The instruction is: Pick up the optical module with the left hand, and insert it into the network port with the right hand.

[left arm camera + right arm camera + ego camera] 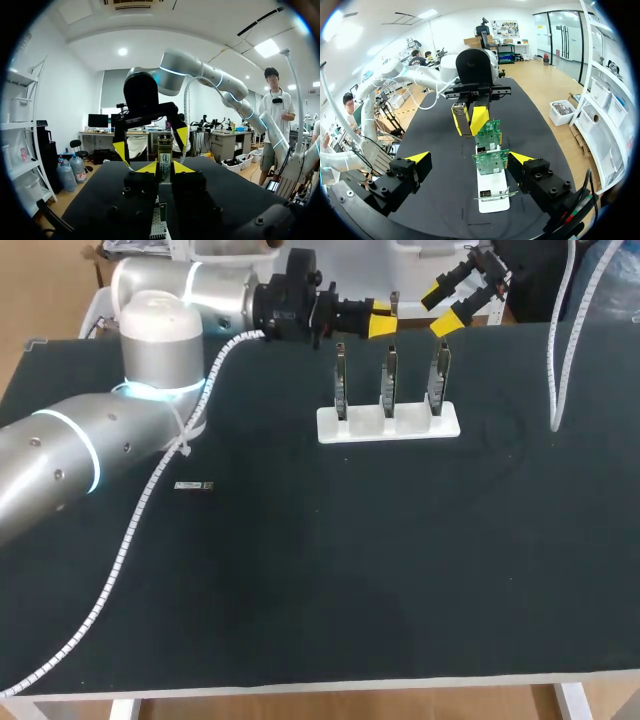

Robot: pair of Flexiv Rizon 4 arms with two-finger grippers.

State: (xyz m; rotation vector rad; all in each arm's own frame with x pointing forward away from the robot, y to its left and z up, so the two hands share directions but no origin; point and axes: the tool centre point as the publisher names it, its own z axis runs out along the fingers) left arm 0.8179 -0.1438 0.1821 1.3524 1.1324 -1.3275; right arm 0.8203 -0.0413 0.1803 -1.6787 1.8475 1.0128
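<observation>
Left end effector (pixel 165 167) was clamped on the optical module (pixel 165 157), holding it upright off the worktop (pixel 350 570), probably presenting it for handover. Right end effector (pixel 150 142) faced it just beyond, fingers spread wide and empty, likely ready to take it. White stand (pixel 412 421) with three cards (pixel 389 375) sat near both. Network port hard to make out; small item (pixel 193 485) on worktop too tiny to identify.

Left hand (pixel 384 319), level, grips the optical module (pixel 461 119); right hand (pixel 445 307) hangs wide open facing it.
</observation>
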